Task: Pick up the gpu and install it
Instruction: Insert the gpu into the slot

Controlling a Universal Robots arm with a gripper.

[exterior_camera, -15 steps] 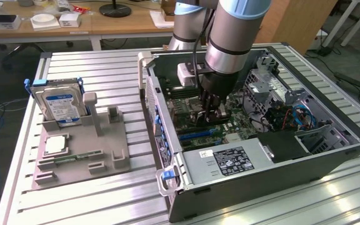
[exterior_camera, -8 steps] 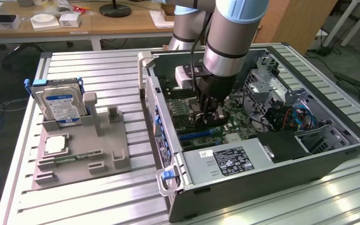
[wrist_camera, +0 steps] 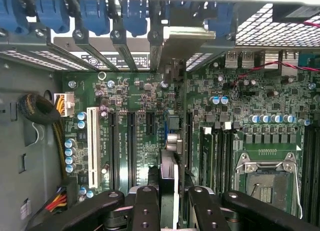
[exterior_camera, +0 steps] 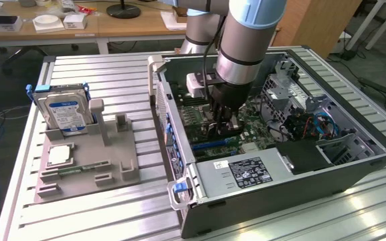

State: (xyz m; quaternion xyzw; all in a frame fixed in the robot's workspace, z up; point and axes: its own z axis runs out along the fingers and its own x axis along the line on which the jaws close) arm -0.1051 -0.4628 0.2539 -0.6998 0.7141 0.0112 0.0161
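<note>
The claw (wrist_camera: 172,203) was partly closed, its fingers (wrist_camera: 145,206) clamped on the gpu (wrist_camera: 169,168). The card hung edge-on directly below the claw, close over the motherboard (wrist_camera: 135,91); whether it was seated could not be told. Its long axis ran along the motherboard's expansion slots (wrist_camera: 131,146), with the silver bracket (wrist_camera: 182,38) at the motherboard's rear edge. The arm (exterior_camera: 247,40) reached straight down over the motherboard, inside the open computer case (exterior_camera: 300,196) on the table (exterior_camera: 92,221).
</note>
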